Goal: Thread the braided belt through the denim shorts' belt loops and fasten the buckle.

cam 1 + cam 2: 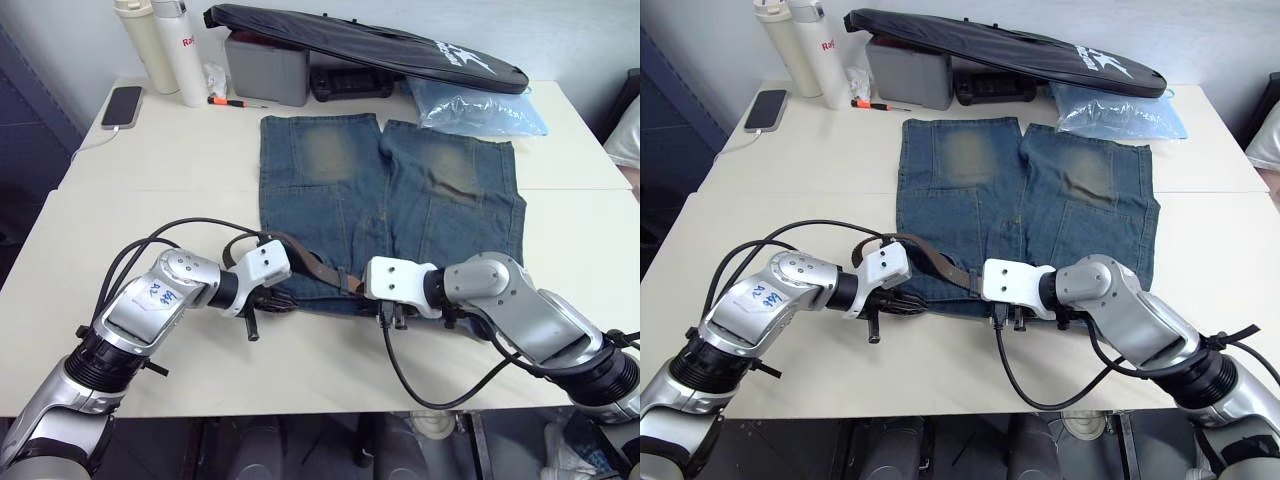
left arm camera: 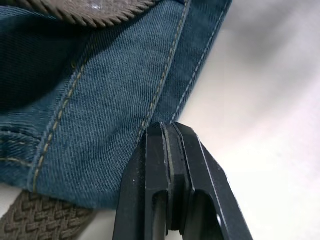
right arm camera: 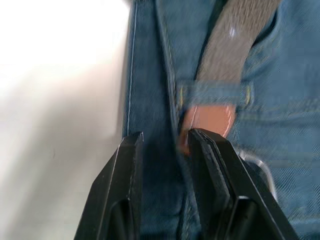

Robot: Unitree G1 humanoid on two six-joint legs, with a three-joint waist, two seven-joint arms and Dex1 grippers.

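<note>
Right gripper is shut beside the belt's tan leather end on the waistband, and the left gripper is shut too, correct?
Not quite. The right gripper is open: the right wrist view shows a clear gap between its fingers, beside the belt's tan leather end on the waistband. The left gripper is indeed shut.

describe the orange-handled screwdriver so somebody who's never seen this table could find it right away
Start at the far left of the table, where two tall cream bottles stand beside a grey box. The screwdriver lies flat in front of the gap between them. It is the slim thing with an orange and black handle.
</note>
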